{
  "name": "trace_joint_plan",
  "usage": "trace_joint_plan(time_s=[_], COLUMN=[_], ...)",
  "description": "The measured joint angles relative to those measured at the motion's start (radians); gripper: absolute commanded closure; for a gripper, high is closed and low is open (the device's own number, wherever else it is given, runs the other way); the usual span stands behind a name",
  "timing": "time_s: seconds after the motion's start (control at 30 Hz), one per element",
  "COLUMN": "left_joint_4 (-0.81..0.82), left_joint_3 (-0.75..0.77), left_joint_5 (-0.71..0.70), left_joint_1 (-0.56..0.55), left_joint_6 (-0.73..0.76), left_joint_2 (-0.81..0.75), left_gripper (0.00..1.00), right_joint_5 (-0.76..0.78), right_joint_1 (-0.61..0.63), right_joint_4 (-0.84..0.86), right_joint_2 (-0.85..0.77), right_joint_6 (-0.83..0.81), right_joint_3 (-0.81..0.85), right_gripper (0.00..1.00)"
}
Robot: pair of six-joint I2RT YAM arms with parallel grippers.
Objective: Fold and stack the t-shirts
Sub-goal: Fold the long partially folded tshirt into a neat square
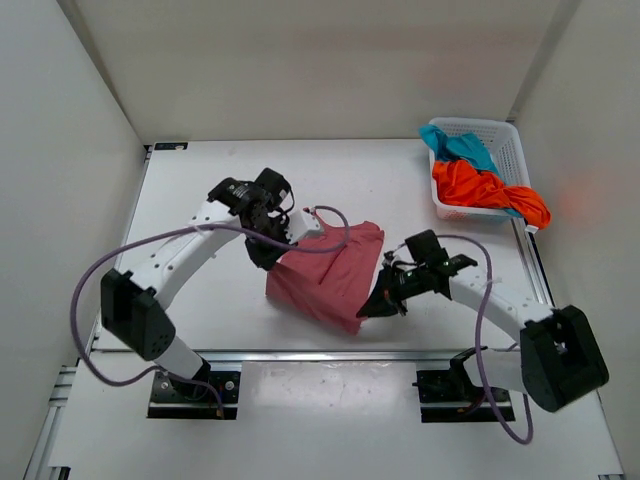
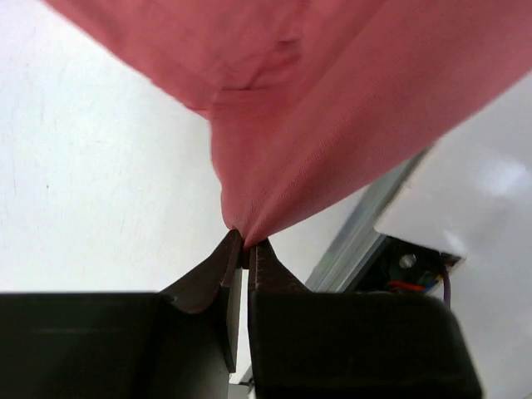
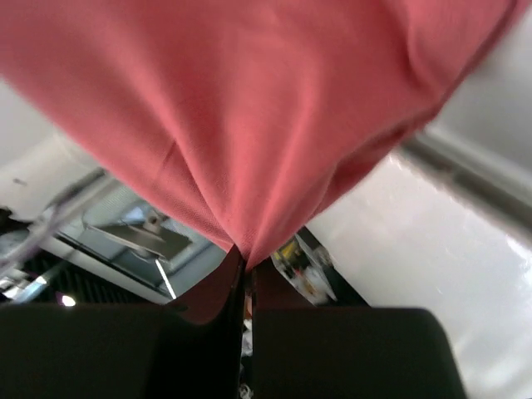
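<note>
left gripper (image 2: 239, 246), right gripper (image 3: 244, 259) — aloft, pinching pink t-shirt (image 1: 330, 275)

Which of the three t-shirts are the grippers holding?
The rose-pink t-shirt: the left gripper and right gripper each pinch a fold of it over the table. The orange t-shirt and teal t-shirt lie untouched in the white basket.

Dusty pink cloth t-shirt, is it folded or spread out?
Not folded: the pink t-shirt is held rumpled, pinched by left gripper and right gripper.
</note>
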Motion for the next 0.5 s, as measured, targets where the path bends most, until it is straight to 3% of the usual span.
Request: trace_joint_plan(time_s=[0.27, 0.5], left_joint_4=[0.039, 0.126], left_joint_3=[0.169, 0.397], left_joint_5=[-0.002, 0.01], left_joint_1=[0.069, 0.1], left_joint_6=[-0.07, -0.153], left_joint_2=[0.186, 0.317], left_gripper=[1.0, 1.0], right_joint_5=[-0.032, -0.012], right_joint_1=[-0.22, -0.334], right_joint_4=[-0.121, -0.24], right_joint_2=[0.319, 0.393], right_joint_6=[-0.225, -0.353], right_joint_3=[0.331, 0.481], right_gripper=[1.0, 1.0])
